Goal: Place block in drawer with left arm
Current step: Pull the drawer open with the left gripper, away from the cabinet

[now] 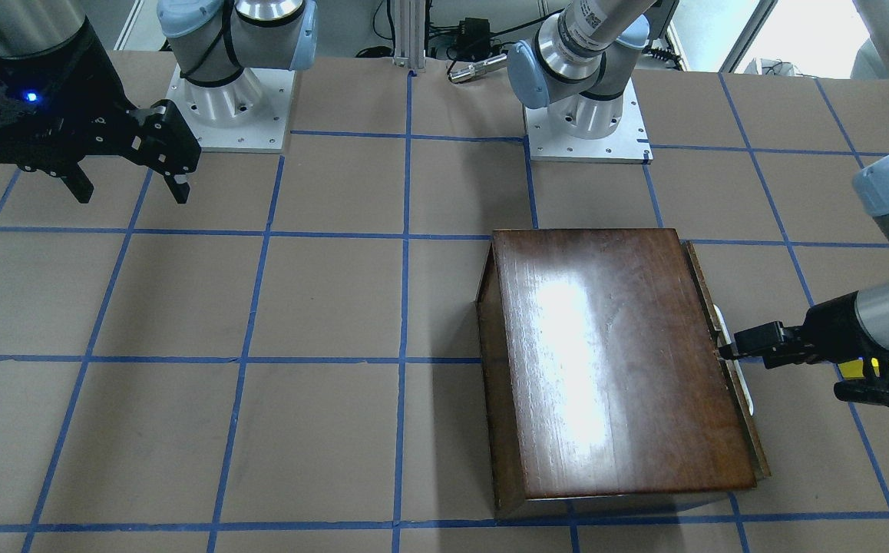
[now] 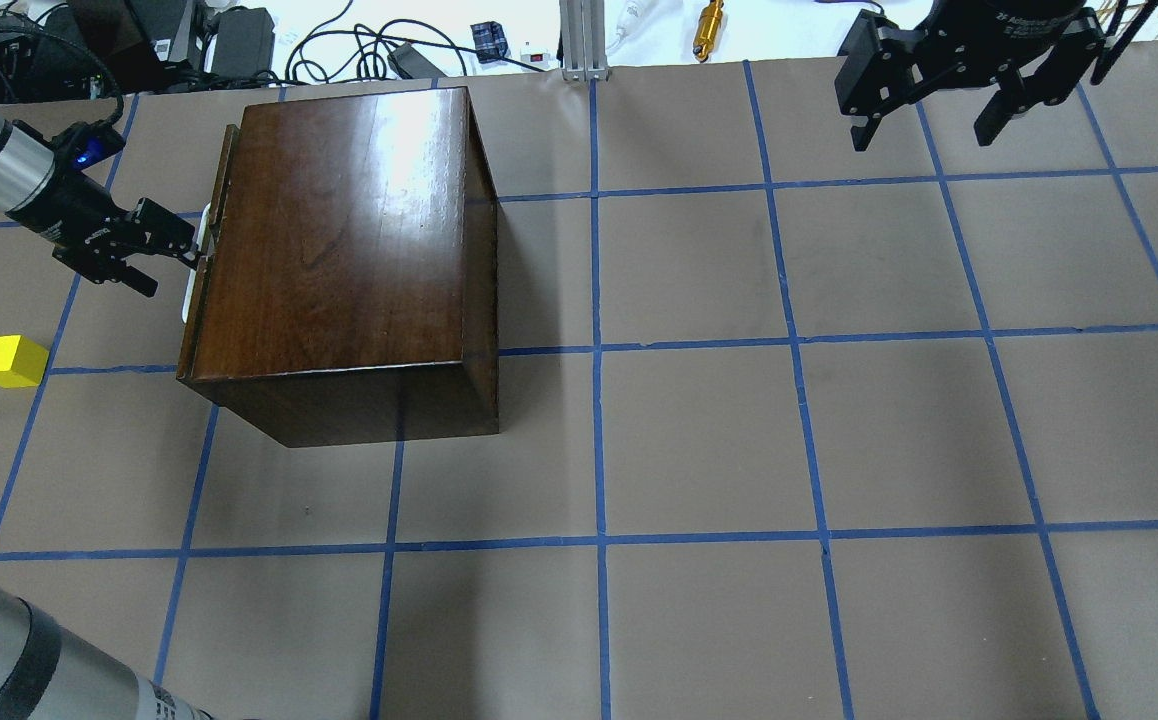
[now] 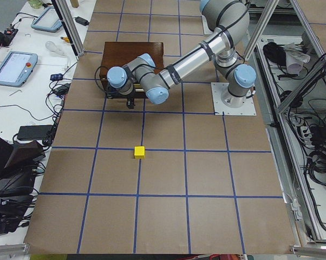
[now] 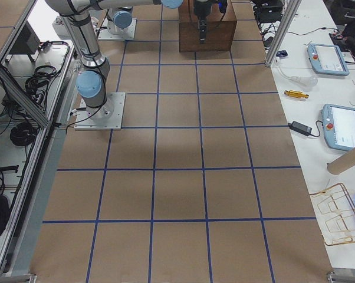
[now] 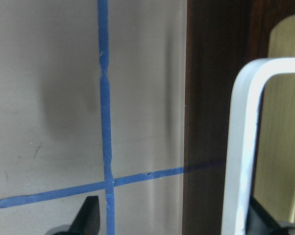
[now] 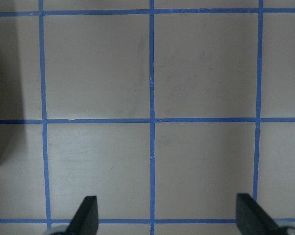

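Note:
The glossy dark-brown box [image 2: 339, 240] stands on the table's left half. Only the drawer's dark front panel [image 2: 207, 215] and white handle [image 2: 197, 262] show on the box's left face; the pale tray is hidden inside. My left gripper [image 2: 174, 272] is open at that handle. In the left wrist view, the handle [image 5: 240, 147] stands between the spread fingers, close to the right one [image 5: 260, 220]. The yellow block [image 2: 10, 361] lies on the table to the left of the box, apart from the gripper. My right gripper [image 2: 934, 115] hangs open and empty over the far right.
The table is covered in brown paper with a blue tape grid [image 2: 594, 345]. The two arm bases [image 1: 229, 100] [image 1: 586, 115] stand at the robot's edge. Cables and small devices [image 2: 359, 45] lie beyond the far edge. A side table with pendants [image 3: 11, 67] stands along the far edge.

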Robot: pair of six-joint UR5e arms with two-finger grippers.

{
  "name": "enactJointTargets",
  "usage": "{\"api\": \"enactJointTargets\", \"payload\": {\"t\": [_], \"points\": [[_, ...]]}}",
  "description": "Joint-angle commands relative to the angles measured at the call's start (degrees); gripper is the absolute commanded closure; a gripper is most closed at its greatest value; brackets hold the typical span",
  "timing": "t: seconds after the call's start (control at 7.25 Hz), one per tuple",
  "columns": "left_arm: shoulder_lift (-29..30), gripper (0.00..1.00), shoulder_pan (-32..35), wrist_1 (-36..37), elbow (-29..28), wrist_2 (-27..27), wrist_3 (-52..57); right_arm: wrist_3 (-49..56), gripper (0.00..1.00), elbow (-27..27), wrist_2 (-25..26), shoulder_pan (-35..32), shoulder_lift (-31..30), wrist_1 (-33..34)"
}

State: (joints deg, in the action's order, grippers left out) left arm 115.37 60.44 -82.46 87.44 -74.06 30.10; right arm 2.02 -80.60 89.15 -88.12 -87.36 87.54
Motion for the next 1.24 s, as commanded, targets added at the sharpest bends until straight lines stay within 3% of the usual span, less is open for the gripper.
{"api": "enactJointTargets", "payload": {"t": [0.0, 1.1], "points": [[-0.1, 0.00, -1.1, -0.1, -0.1, 0.1, 0.2, 0.0, 0.00, 0.0, 0.0, 0.1, 0.0, 0.0], [0.2, 0.00, -4.9, -0.1, -0.2, 0.3, 2.3, 0.0, 0.00, 0.0, 0.0, 0.0, 0.0, 0.0]]}}
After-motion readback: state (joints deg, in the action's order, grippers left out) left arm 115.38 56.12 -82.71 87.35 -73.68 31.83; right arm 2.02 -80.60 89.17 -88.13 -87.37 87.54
